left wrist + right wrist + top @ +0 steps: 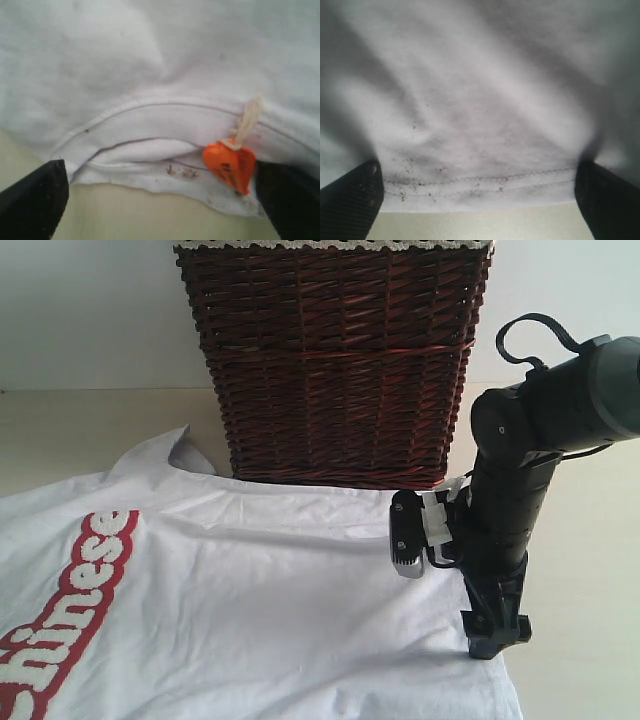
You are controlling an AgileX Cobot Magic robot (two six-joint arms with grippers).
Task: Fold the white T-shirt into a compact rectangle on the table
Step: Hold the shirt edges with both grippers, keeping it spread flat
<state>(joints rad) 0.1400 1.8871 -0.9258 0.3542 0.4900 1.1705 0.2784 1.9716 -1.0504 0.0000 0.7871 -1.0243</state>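
Observation:
The white T-shirt (260,610) lies spread flat on the table (590,570), its red-outlined lettering (80,580) at the left. My right gripper (492,638) points down at the shirt's right edge. In the right wrist view, the right gripper (480,207) is open, with the double-stitched hem (485,182) lying between its fingers (352,200). My left gripper (160,210) is also open, straddling the collar seam (150,150), and an orange tag (230,165) hangs by a string near one finger (287,200). The left arm does not show in the exterior view.
A dark brown wicker basket (340,360) with a white lace rim stands behind the shirt, close to its back edge. Bare tabletop lies to the right of the right arm and just outside the hem (480,225) and the collar (150,220).

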